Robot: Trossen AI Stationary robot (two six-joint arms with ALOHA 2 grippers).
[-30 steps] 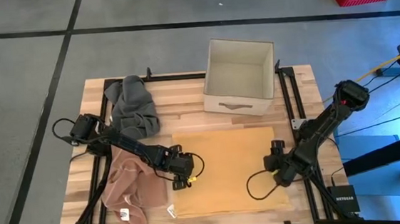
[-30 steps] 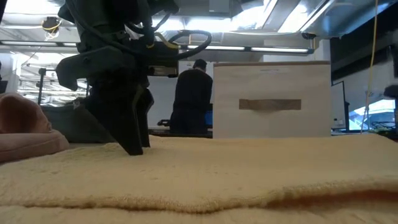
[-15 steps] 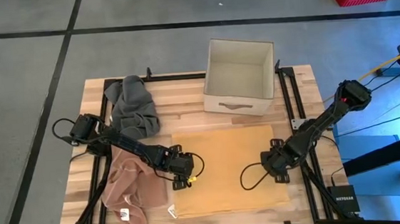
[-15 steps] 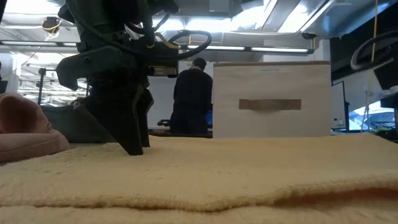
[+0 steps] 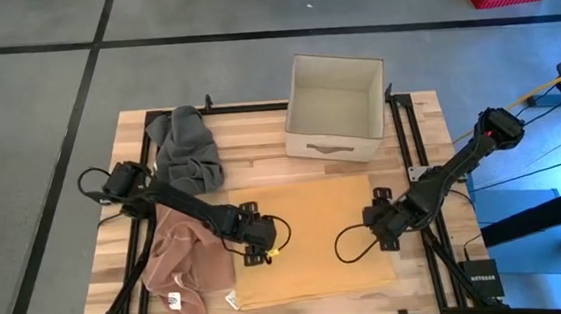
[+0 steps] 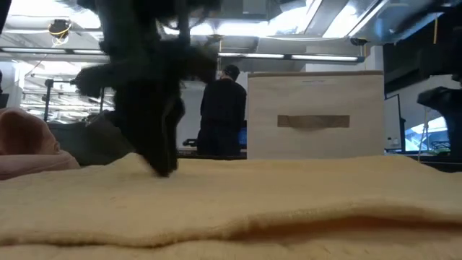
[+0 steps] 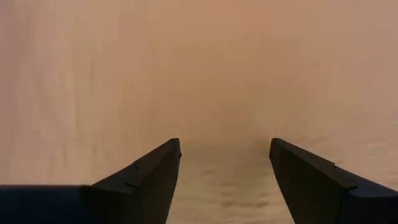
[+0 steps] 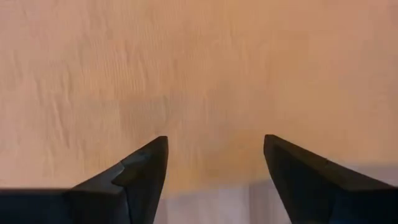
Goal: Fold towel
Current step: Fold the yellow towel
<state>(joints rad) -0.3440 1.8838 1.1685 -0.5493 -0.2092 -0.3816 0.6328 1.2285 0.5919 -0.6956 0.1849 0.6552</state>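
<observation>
The tan towel (image 5: 312, 240) lies flat, unfolded. Left gripper (image 5: 260, 247) at 9 o'clock and right gripper (image 5: 378, 226) at 3 o'clock, both released; folding remains.

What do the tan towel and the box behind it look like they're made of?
The tan towel looks like terry cloth: soft, matte, with a nubbly looped surface in the low view. The box looks like stiff fabric-covered board, off-white and matte, though that is uncertain.

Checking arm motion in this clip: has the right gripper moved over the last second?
Yes. In the high view the right gripper has slid up the picture and leftward, toward the white box, staying over the tan towel.
</observation>
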